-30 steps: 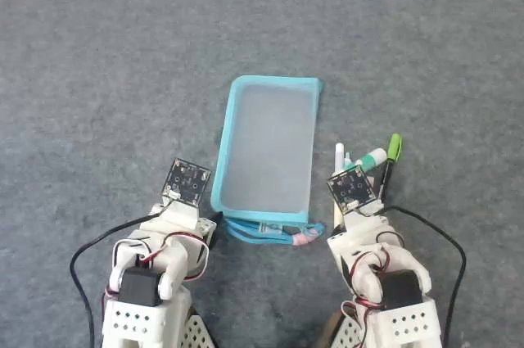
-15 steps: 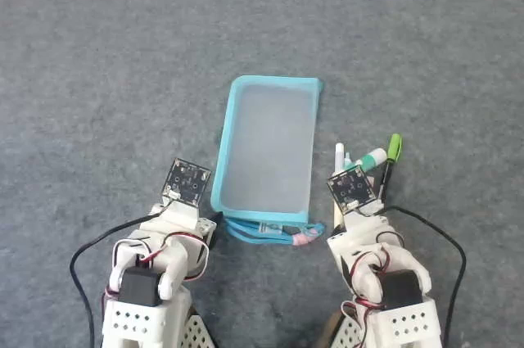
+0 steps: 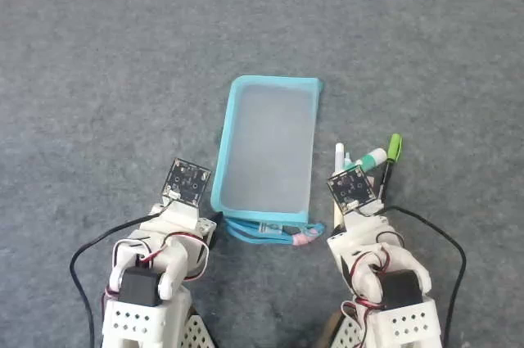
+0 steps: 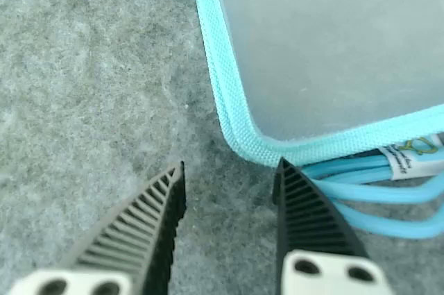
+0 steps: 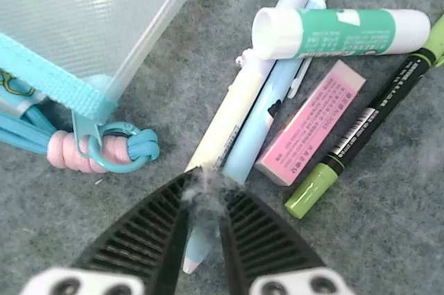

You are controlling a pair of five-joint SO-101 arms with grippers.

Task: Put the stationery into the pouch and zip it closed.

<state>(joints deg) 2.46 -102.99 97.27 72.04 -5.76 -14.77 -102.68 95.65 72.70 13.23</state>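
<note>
While nothing had yet gone inside it, the pouch [image 3: 268, 147] lay flat in the middle of the high view. Its long side ran up the frame, and its zip end, with the blue cords [image 3: 262, 232] and the pink-beaded zip pull [image 5: 83, 149], was turned toward the lower edge and your arms.

The stationery lay in a loose bunch just right of the pouch's lower half, on the grey mat [image 3: 98, 78]. It was made up of a glue stick [image 5: 340, 31], a pink eraser [image 5: 310, 123], a green marker [image 5: 364, 128], a cream pen [image 5: 225, 118] and a light blue pen [image 5: 250, 146] touching alongside the cream one.

Your right gripper [image 5: 203, 201] sat over the near end of the light blue pen. Whether it pinched the pen or merely hung above it could not be told. Your left gripper [image 4: 230, 166] was partly open and held nothing, with the pouch's lower-left corner just beside one jaw.

By my reading you were at the first pick, with loading not begun. Whether the zip stood open I could not see. Your next move therefore called for a sure hold on that pen. It also called for the left gripper to pin or lift the pouch's mouth so the pen could slide in.
</note>
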